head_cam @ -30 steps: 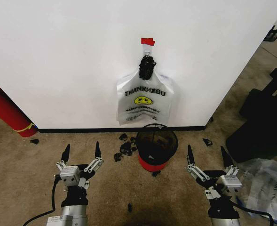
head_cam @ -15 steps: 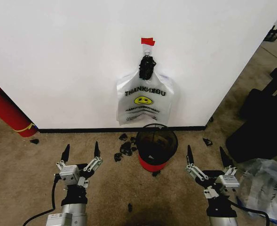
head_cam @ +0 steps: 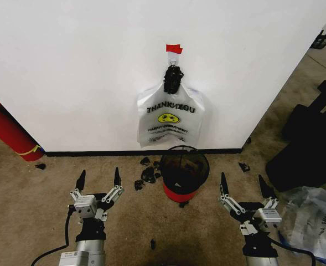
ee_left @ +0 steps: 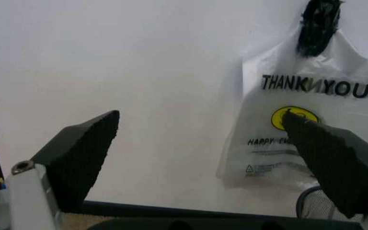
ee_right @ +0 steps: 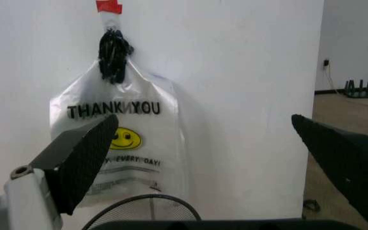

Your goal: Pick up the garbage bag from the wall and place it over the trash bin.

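Ahead, the garbage bag (head_cam: 170, 119) hangs flat against the white wall (head_cam: 85, 72), its gathered top bunched under a black clip (head_cam: 173, 79) and pinned by a strip of red tape (head_cam: 174, 49). Its yellow smiley face and black "THANK YOU" lettering face outward. Directly below it, touching nothing but the carpeted floor (head_cam: 30, 199), stands the trash bin (head_cam: 184, 169), with the bag's lower edge hanging just above the far part of its black rim. Small black scraps (head_cam: 146, 175) lie on the floor just left of the bin.

Both pincers sit low and near, well apart from the bag. The left pincer (head_cam: 99, 178) is near and to the left of the bin, its two dark fingers spread wide and holding nothing; in the left wrist view (ee_left: 203, 158) the bag (ee_left: 312, 120) lies beyond its right-hand finger. The right pincer (head_cam: 243, 184) is near and to the right of the bin, likewise spread wide and empty; in the right wrist view (ee_right: 203, 158) the bag (ee_right: 117, 143) hangs beyond its left-hand finger, with the bin's rim (ee_right: 139, 208) below.

A red fire extinguisher (head_cam: 8, 133) leans at the far left, and a clear plastic sack (head_cam: 315, 219) lies at the near right.
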Available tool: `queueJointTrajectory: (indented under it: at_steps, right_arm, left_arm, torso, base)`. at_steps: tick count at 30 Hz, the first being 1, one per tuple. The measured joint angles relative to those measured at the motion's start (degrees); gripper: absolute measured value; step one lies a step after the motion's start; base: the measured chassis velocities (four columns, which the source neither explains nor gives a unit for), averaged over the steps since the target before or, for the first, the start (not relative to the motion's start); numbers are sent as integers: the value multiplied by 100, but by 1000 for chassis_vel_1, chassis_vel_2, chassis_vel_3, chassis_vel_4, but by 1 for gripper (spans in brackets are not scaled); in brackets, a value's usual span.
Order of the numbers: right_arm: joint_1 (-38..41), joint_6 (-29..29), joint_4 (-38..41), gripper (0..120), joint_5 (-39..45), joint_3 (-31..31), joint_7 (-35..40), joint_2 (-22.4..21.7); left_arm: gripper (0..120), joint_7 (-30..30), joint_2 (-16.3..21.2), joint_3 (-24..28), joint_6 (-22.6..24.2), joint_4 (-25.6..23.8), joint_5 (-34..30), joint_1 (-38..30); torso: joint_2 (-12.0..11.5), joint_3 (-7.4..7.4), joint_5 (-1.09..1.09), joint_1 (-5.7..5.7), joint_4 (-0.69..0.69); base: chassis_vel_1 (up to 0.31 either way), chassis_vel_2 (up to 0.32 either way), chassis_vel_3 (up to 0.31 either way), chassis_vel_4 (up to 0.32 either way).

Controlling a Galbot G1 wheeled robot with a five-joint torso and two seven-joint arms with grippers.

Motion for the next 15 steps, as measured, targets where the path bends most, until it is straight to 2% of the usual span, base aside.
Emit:
queueJointTrajectory:
  at_steps: [15]
  right_arm:
    - [57, 87, -119, 100, 38, 29, -29, -25]
  left_arm:
    - [100, -2, -16, 8, -72, 54, 37, 36]
  torso:
    - [0, 0, 0, 0, 0]
  base:
    - [0, 0, 0, 0]
